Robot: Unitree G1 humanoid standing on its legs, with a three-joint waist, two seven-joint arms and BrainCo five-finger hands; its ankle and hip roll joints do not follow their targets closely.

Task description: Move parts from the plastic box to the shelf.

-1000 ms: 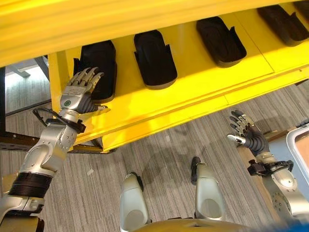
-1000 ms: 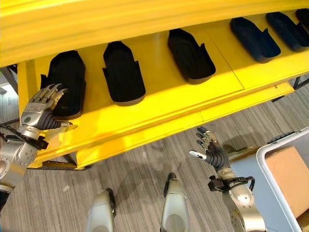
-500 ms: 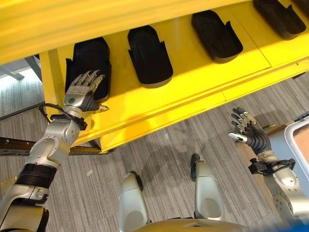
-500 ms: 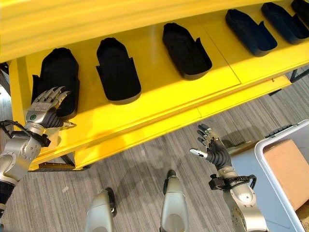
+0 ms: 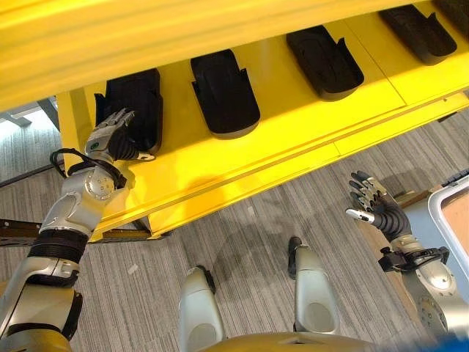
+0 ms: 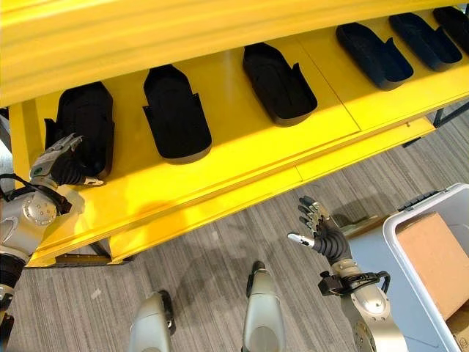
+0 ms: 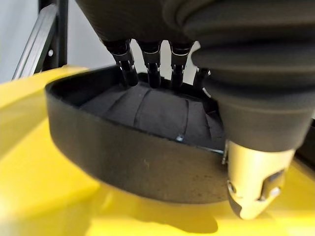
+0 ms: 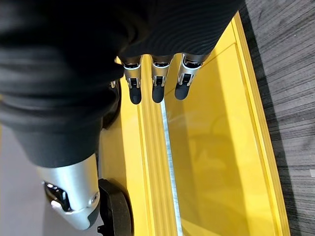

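Several black moulded parts lie in a row on the yellow shelf [image 5: 293, 125]. My left hand [image 5: 110, 139] rests on the near end of the leftmost part [image 5: 138, 103]. In the left wrist view its straight fingers [image 7: 152, 69] reach inside that part [image 7: 147, 162], with the thumb [image 7: 251, 187] outside the near wall. More parts [image 5: 223, 92] [image 5: 325, 62] sit further right. My right hand [image 6: 319, 233] hangs open over the floor below the shelf edge, holding nothing. The grey plastic box [image 6: 401, 238] stands at the lower right.
A brown cardboard piece [image 6: 436, 257] lies inside the plastic box. An upper yellow shelf board [image 5: 146, 37] overhangs the row of parts. Grey striped floor [image 5: 256, 220] lies in front of the shelf. A dark metal frame [image 5: 15, 227] shows at the left.
The camera has shifted. My left hand has drawn back toward the near end of the leftmost part, its fingers still open. The right hand has hardly moved.
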